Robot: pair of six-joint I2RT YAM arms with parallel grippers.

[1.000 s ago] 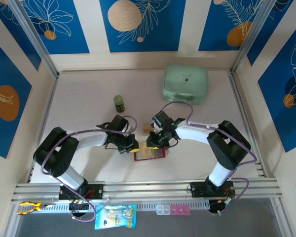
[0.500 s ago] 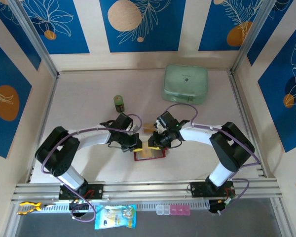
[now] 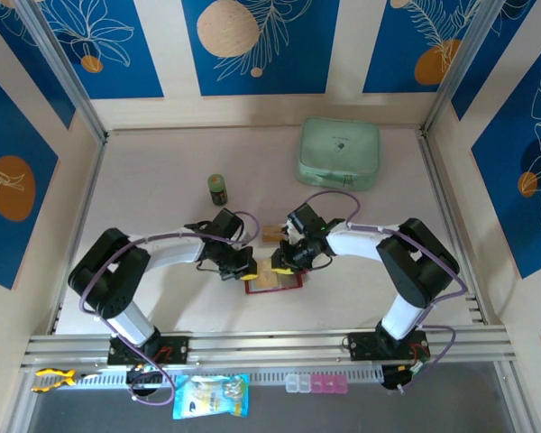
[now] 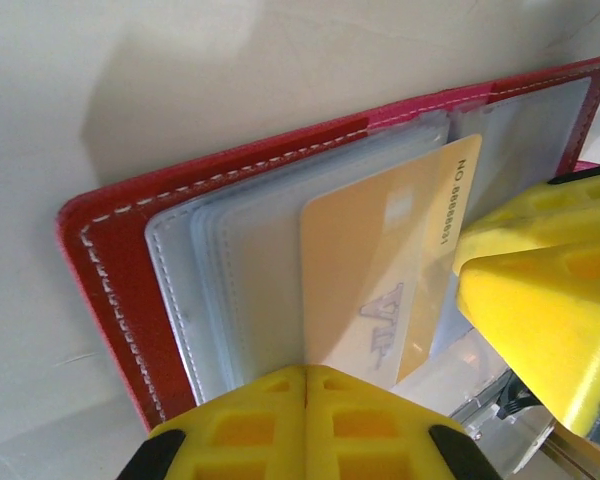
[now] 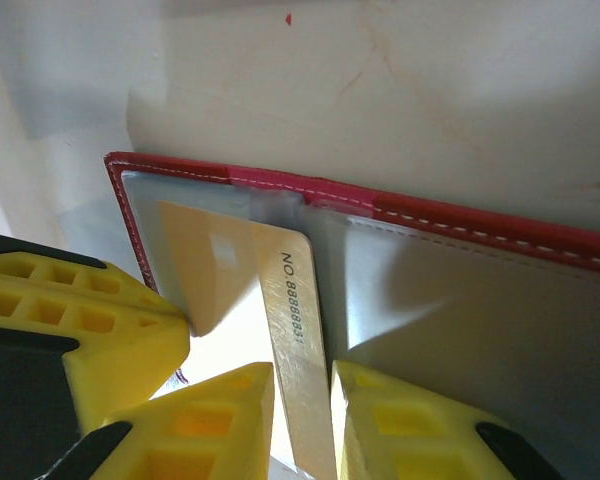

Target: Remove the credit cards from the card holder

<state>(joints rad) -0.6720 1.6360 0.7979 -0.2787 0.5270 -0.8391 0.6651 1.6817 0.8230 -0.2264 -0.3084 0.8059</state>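
**Top external.** The card holder [image 3: 275,281] lies open on the table [image 3: 162,180] near its middle, between the left gripper [image 3: 244,268] and the right gripper [image 3: 281,265]. A mint-green case [image 3: 338,153] sits far right, well apart.

**Left wrist.** The left gripper [image 4: 305,378] has its jaws pressed together, tips at the clear sleeves [image 4: 245,290]. A tan-orange card [image 4: 380,280] stands partly out of a sleeve.

**Right wrist.** The right gripper [image 5: 302,410] is part open around the tan-orange card's near end. The card's far end is inside the red-bordered holder.
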